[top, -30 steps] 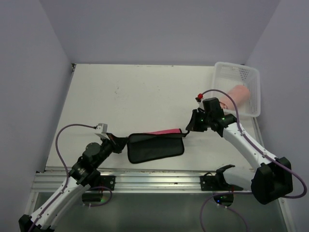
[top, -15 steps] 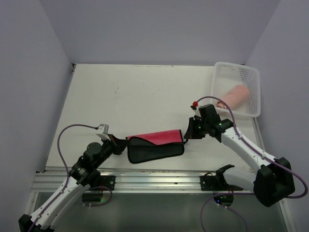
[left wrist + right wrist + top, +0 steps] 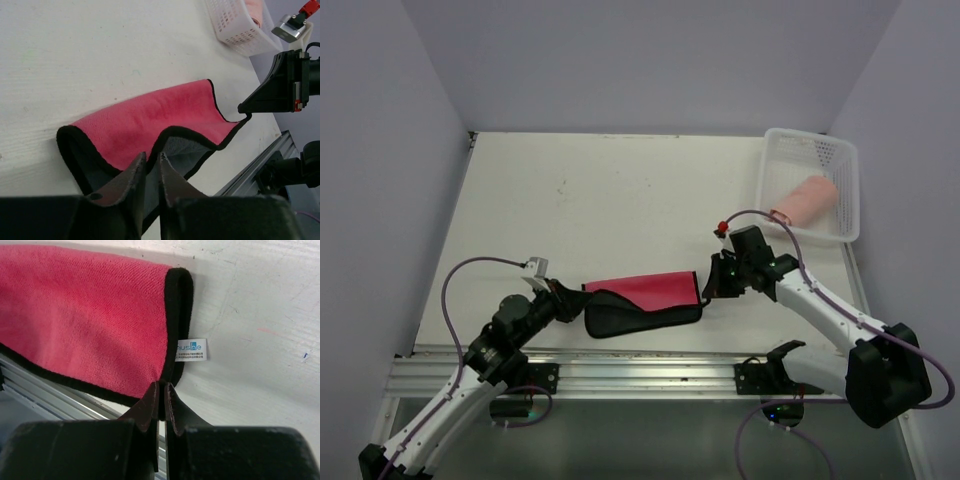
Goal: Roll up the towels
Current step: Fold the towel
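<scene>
Pinching cloth [image 3: 650, 292] by right trim with my right pincer [image 3: 161, 386] | it lies folded, red up, on table [image 3: 570, 200] between my pincers | left pincer [image 3: 150, 159] at its left fold, grip unclear | pink towel [image 3: 803, 200] in basket [image 3: 825, 150]

You're looking down on a pale worktop [image 3: 620, 190] flecked with small dark marks, boxed in by plain lilac-grey walls [image 3: 650, 60] on three sides. An aluminium rail [image 3: 620, 372] runs along its near edge. The light's soft and even.
</scene>
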You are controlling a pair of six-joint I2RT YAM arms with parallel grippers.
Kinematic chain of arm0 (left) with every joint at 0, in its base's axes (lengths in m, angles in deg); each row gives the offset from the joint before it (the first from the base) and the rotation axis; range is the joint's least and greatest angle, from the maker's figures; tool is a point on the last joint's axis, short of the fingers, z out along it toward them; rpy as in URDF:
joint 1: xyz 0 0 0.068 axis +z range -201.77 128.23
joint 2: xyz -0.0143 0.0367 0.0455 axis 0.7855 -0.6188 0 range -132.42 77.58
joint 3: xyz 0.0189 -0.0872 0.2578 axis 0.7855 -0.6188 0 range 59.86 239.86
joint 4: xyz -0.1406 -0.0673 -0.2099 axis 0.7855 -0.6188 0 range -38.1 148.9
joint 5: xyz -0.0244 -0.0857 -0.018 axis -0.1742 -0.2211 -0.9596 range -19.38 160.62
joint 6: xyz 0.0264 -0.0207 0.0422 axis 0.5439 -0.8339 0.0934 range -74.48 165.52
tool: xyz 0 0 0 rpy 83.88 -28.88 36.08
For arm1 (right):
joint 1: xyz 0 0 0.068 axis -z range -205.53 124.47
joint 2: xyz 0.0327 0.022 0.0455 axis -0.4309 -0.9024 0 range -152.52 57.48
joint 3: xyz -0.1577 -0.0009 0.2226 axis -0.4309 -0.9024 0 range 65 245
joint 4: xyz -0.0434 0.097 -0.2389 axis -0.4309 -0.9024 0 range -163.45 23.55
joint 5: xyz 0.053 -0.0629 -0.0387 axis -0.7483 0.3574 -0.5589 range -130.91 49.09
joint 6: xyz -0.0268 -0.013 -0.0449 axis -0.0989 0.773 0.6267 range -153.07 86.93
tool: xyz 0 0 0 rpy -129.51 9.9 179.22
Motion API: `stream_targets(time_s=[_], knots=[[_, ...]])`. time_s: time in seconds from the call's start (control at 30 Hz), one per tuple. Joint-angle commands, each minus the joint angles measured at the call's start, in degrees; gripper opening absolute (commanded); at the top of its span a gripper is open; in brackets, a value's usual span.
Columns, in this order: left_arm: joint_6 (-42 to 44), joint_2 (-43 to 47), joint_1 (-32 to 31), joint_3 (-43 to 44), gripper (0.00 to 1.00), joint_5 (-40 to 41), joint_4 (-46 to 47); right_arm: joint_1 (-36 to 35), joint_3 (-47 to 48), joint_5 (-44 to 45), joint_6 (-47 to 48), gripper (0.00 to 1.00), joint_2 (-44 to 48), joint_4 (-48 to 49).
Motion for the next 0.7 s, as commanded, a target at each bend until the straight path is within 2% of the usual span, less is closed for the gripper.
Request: stream_targets(time_s=[0.0, 0.03, 0.07, 0.2, 0.33, 0.37, 0.5, 0.6, 0.67], knots=[[0.1, 1.1, 0.2, -0.8, 0.23, -2.1, 0.5, -0.7, -0.9, -1.4, -1.1, 0.00, 0.4, 3.2], [0.1, 1.8, 0.2, -0.8, 0.30, -2.1, 0.5, -0.9, -1.0, -1.5, -1.4, 0.00, 0.3, 3.5], [0.0, 2.1, 0.2, -0.9, 0.32, -2.1, 0.3, -1.0, -1.1, -1.7, -1.5, 0.00, 0.1, 4.0], [-0.3, 3.5, 0.2, -0.9, 0.33, -1.9, -0.1, -1.2, -3.0, -4.5, -3.4, 0.01, 0.1, 7.3], [-1.1, 3.1, 0.2, -1.0, 0.33, -0.9, -0.1, -1.2, -3.4, -6.4, -3.9, 0.24, -0.1, 8.0], [-1.1, 3.0, 0.2, -1.1, 0.33, -0.6, 0.2, -1.2, -3.1, -6.5, -3.7, 0.35, 0.2, 7.3], [-1.9, 0.2, 0.2, -1.3, 0.33, 0.1, 2.7, -1.3, -0.4, -2.1, -1.8, 0.51, 2.1, 1.1], [-2.4, -5.0, 0.2, -1.1, 0.33, 1.3, 5.1, -1.2, 1.5, 3.6, -1.0, 0.55, 4.3, -2.6], [-2.3, -7.1, 0.3, -0.8, 0.33, 2.0, 6.4, -1.3, 1.4, 6.2, -1.6, 0.52, 5.3, -2.0]])
